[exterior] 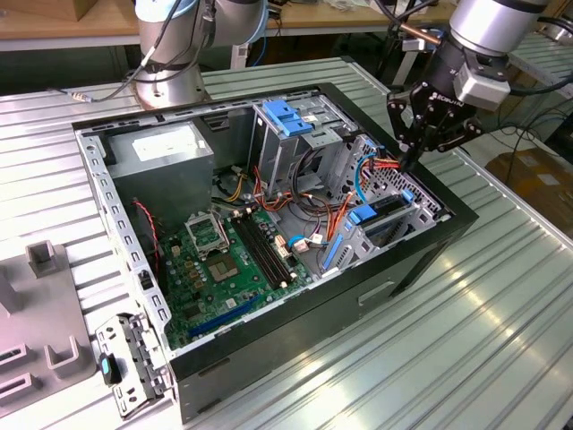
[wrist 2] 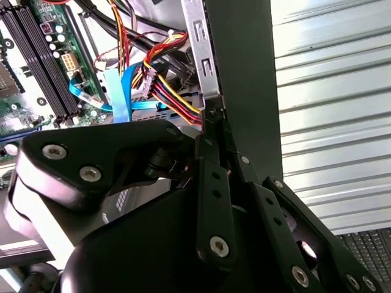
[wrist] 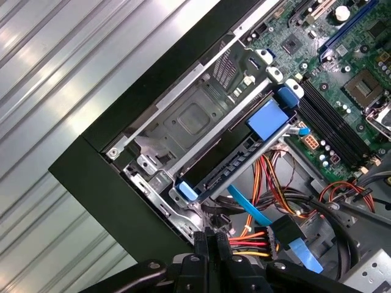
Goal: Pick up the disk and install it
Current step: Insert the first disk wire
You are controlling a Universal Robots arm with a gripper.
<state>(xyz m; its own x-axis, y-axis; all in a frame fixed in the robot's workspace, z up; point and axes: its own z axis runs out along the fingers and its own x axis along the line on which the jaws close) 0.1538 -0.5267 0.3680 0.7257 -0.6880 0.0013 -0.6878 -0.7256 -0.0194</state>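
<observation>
Disk (wrist: 235,160) sits inside the open computer case (exterior: 295,313), lying in the metal drive bay (wrist: 183,119) at the corner of the case nearest the arm. In the first wrist view its dark body lies slanted along the bay's edge, with a blue tab at each end and a blue handle near the motherboard (wrist: 342,73) side. In the exterior view the same disk (exterior: 385,210) shows as a blue-edged slab in the cage at the exterior view's right.

Gripper (exterior: 414,154) hangs just above that corner, over the orange and red cables (wrist: 263,235). Its fingers (wrist: 211,247) are nearly closed with something thin between them; both wrist views show the two black tips close together. They hold no part of the disk and appear to stand a little apart from it, near the bay's end by the case wall.

Judging from this, the pick-up and carry look done, since the disk is already in its bay and released. Whether it is pushed fully home cannot be told; it seems slightly tilted against the bay rather than flush, so final seating may remain. The case rests on a ribbed metal tabletop (exterior: 466,340).
</observation>
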